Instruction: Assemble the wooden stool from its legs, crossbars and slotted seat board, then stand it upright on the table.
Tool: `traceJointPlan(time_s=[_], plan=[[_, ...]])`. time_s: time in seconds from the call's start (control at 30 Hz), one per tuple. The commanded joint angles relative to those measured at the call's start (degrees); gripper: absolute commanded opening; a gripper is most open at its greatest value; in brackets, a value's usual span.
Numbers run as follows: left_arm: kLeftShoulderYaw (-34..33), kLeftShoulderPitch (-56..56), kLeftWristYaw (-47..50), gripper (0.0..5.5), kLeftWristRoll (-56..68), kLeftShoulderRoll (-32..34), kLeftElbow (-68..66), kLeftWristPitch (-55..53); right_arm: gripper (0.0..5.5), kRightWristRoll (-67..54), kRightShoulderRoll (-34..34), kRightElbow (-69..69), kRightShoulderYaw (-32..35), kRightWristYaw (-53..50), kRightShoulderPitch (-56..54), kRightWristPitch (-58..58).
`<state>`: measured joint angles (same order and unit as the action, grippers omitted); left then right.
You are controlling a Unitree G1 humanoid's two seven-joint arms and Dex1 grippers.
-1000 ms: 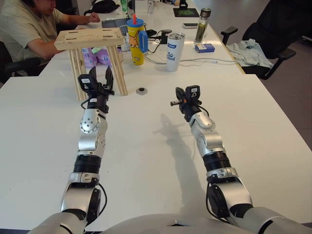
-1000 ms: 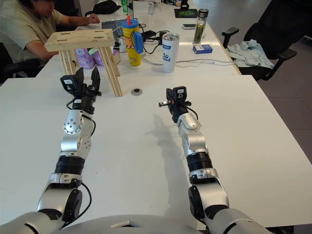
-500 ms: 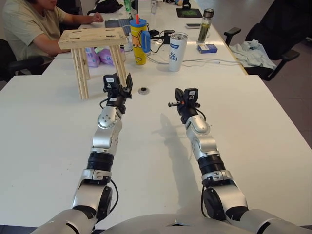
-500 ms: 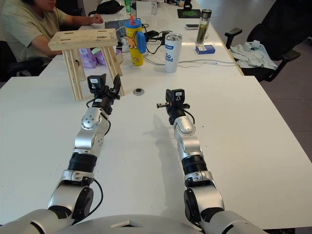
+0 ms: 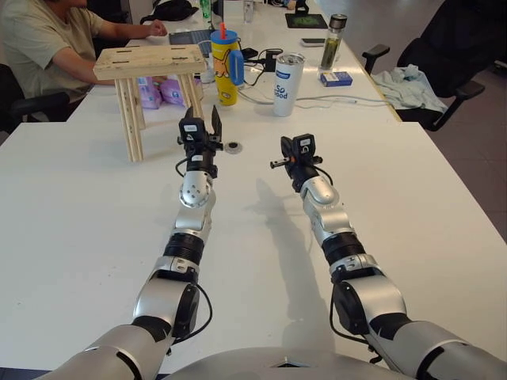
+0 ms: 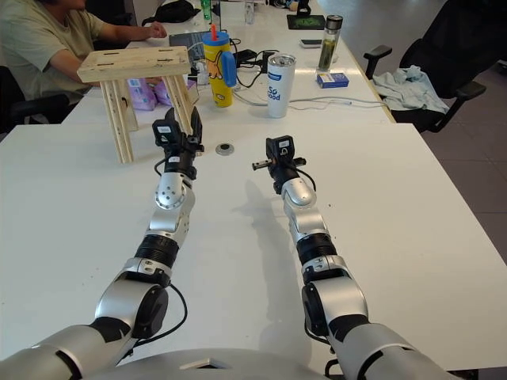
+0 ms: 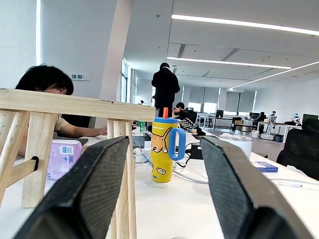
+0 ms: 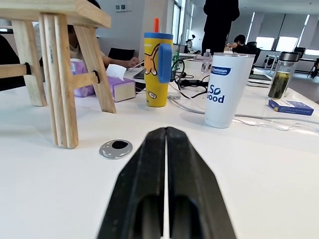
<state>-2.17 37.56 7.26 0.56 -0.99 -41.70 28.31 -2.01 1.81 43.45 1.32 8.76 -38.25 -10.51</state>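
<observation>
Stool [image 5: 150, 62] assembled, upright on table [image 5: 420, 206]. Left gripper [image 5: 200, 121] just right of stool's front leg, fingers spread, empty. Right gripper [image 8: 166, 130] farther right of stool, fingers pressed together, empty. Task looks complete; next: draw arms clear of stool.

Stool [image 5: 148, 62] stands on table [image 5: 71, 237], far left

Ceiling strips [image 7: 239, 22] light the room brightly and evenly, leaving soft shadows beneath the stool [image 5: 148, 59].
</observation>
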Motion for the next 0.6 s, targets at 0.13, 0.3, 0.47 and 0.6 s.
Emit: traceJointPlan(time_s=[0.13,0.3,0.47,0.6], plan=[[-0.46,4.54,2.03,2.66,-2.29,0.47,-5.72,4.19,0.0,-0.41,0.09,3.2,1.12,0.02,-3.44,-2.52],[-1.21,4.54,5.23,2.66,-3.97,1.36,-5.93,4.5,0.0,0.22,0.19,7.13,1.25,0.35,-4.1,-5.9],[-0.43,4.7,5.3,2.66,-4.41,-0.54,-8.67,5.7,0.0,1.72,1.06,11.56,1.02,-0.7,-3.66,-11.89],[-0.14,4.18,5.33,2.66,-4.71,-1.37,-10.77,6.98,0.0,3.08,0.04,14.31,0.01,-1.49,-5.08,-14.61]])
